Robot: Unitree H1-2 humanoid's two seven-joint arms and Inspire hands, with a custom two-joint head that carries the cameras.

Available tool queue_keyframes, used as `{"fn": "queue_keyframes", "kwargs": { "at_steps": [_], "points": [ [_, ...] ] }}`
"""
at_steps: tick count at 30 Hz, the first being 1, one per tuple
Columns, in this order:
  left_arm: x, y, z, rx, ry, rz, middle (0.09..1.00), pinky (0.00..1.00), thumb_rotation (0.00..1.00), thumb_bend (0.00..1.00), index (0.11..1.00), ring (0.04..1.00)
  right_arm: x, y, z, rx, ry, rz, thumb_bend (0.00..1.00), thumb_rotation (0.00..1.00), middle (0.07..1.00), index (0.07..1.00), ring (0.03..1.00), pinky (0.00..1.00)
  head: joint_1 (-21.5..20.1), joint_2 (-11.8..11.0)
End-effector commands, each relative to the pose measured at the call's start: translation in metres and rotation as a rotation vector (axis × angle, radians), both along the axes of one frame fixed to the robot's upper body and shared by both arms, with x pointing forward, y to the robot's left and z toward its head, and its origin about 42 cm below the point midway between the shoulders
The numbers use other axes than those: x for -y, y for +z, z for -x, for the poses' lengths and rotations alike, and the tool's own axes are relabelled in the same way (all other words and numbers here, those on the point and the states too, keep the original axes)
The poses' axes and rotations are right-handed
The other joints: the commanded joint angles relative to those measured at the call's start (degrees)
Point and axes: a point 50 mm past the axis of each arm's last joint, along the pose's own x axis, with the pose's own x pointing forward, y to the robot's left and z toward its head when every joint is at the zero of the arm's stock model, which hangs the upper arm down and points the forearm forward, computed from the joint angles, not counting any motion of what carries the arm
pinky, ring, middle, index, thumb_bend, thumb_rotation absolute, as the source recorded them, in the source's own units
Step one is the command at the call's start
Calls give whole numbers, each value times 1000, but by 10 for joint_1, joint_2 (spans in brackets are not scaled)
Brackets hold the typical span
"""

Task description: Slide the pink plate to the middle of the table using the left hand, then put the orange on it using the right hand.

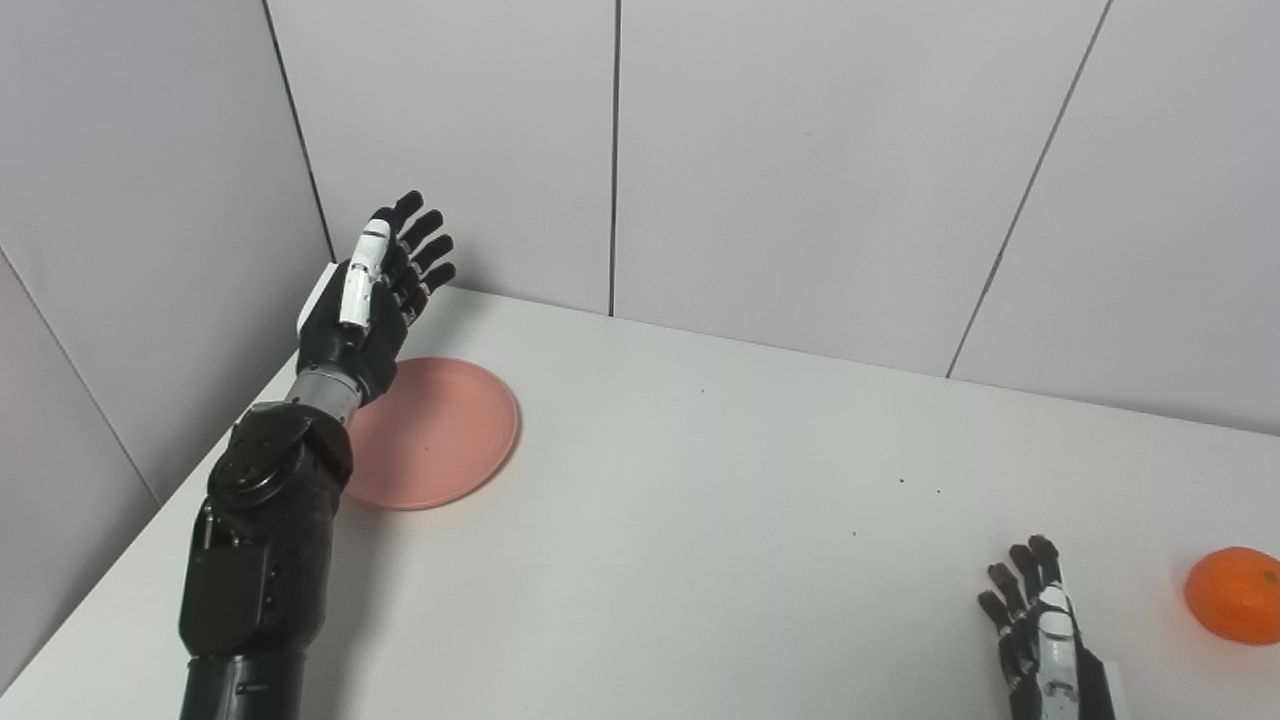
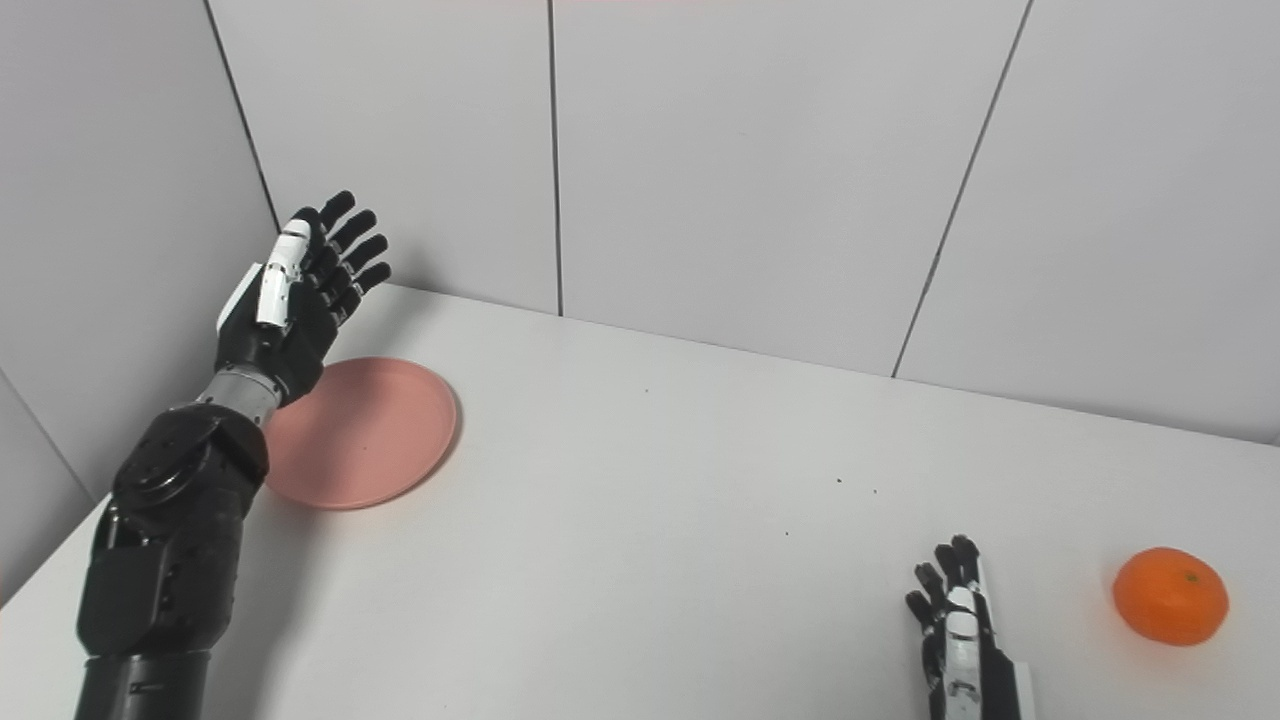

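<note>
No text, label, brand, number or sign can be read anywhere in either view

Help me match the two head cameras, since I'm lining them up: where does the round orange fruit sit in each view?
Left eye view: the round orange fruit sits at the right edge, low down, partly cut off by the frame.
Right eye view: it lies fully in frame, low right, clear of the edge.
Shared landmark: the right hand, resting open on the white table just left of the fruit in both.
</note>
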Motion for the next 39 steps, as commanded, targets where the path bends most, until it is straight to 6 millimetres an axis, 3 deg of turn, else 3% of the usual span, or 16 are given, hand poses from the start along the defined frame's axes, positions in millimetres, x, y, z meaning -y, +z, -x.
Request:
{"fn": "queue_keyframes", "kwargs": {
  "at_steps": [1,24,39],
  "points": [
    [-8,33,-7,112,15,-10,956,951,1000,342,946,948,8,0,0,6,-20,19,115,1000,962,966,944,938,1,1],
    [-94,21,-9,54,111,27,976,1000,1000,345,969,982,11,2,2,-9,-27,43,119,1000,971,971,965,982,14,-15],
    [-116,-3,-4,9,183,83,957,995,1000,307,945,963,12,0,4,-17,-35,45,111,1000,963,966,958,984,21,-23]
  ]
}}
